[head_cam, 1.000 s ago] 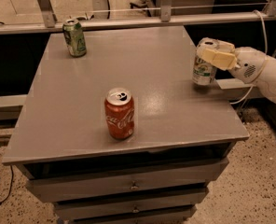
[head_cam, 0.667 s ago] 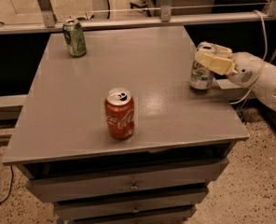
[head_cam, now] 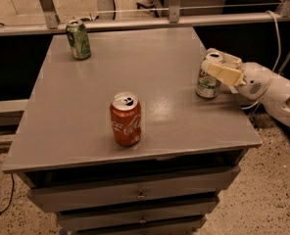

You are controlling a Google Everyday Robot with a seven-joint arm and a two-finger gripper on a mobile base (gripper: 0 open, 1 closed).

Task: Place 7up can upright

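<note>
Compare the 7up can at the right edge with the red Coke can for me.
The 7up can is silvery-white with green print; the Coca-Cola can is red. The 7up can stands near the right edge of the table, the Coca-Cola can near the front middle. The gripper is at the 7up can's upper part; the Coca-Cola can stands free. Both are upright and look about the same size.

Open tabletop (head_cam: 150, 62) centre-back, Coca-Cola can (head_cam: 125, 120) front-centre, green can (head_cam: 78, 39) far-left corner, claw (head_cam: 212, 61) releasing 7up can (head_cam: 206, 87) at right edge.
</note>
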